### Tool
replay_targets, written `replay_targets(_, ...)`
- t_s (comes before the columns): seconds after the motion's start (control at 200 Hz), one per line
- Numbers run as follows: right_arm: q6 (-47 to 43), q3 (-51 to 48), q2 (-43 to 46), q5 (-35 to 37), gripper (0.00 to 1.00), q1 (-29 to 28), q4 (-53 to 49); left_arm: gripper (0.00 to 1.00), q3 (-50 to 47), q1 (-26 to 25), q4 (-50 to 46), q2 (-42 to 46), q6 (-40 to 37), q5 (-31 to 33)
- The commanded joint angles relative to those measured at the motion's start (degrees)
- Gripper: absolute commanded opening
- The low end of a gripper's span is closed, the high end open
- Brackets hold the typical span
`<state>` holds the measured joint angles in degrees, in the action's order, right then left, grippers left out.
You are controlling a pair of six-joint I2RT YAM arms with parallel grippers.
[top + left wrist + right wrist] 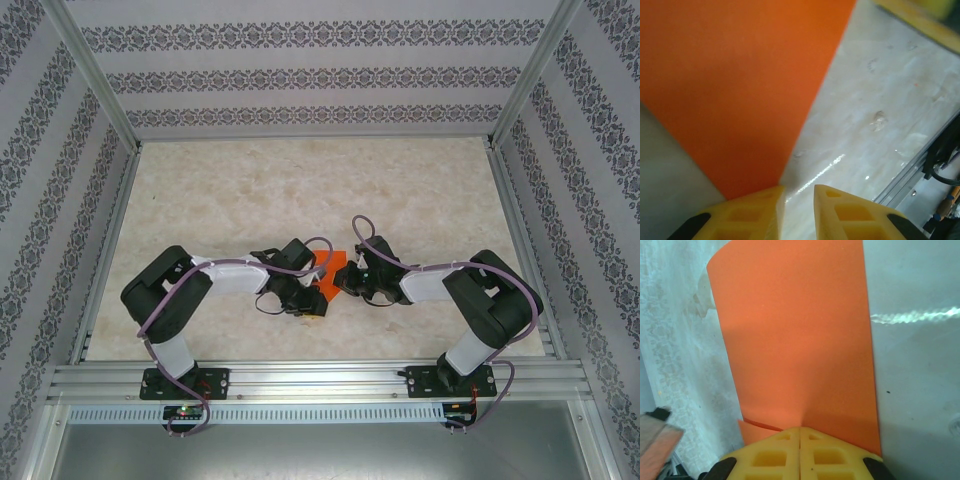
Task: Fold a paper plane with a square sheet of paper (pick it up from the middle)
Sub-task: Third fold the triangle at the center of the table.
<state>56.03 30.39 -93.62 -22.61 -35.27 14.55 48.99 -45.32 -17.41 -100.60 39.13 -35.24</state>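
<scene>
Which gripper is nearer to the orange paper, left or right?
Right. The right gripper is shut on the edge of the paper. The left gripper stands open just beside it, the paper's corner at one fingertip, not between the jaws.

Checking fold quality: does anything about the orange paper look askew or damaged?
Slightly: at the right gripper, shut on the paper, a lower layer pokes out sideways, so the edges look misaligned. No tear visible.
</scene>
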Motion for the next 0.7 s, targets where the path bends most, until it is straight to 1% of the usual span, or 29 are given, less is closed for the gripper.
replay_targets(0.0, -0.64, -1.48, -4.11, 6.18, 0.07, -1.38, -3.74, 0.25, -3.77, -0.3, 2.42, -2.23, 1.5, 2.6)
replay_targets(0.17, -0.74, -1.65, -4.29, 6.17, 0.07, -1.32, -3.75, 0.25, -7.28, -0.3, 3.54, -0.74, 2.22, 1.1)
replay_targets(0.26, -0.87, -1.24, -4.29, 6.18, 0.08, -1.31, -3.99, 0.25, -7.13, -0.3, 3.45, 1.16, 2.32, -0.03)
replay_targets(0.34, -0.87, -0.66, -3.88, 5.83, 0.08, -1.34, -3.75, 0.25, -5.63, -0.25, 2.38, 3.74, 2.49, 0.62)
replay_targets(0.43, -1.16, 0.08, -2.24, 5.62, 0.1, -1.37, -3.92, 0.25, -3.48, -0.14, 0.89, 8.15, 2.85, 3.06)
replay_targets(0.555, -2.05, 1.02, 2.66, 5.61, 0.15, -1.03, -5.03, 0.27, -0.7, 0.4, -2.61, 13.84, 1.87, 9.86)
replay_targets(0.619, -2.78, 1.42, 6.19, 6.07, 0.19, -0.85, -6.57, 0.27, 0.07, 1.17, -4.06, 14.9, 1.89, 13.54)
replay_targets(0.654, -3.22, 1.66, 8.3, 6.47, 0.21, -0.6, -7.62, 0.27, 0.16, 1.75, -4.08, 14.86, 2.13, 14.32)
replay_targets(0.694, -3.83, 1.85, 10.79, 7.26, 0.25, -0.43, -9.22, 0.27, 0.4, 2.26, -3.7, 14.65, 2.34, 14.5)
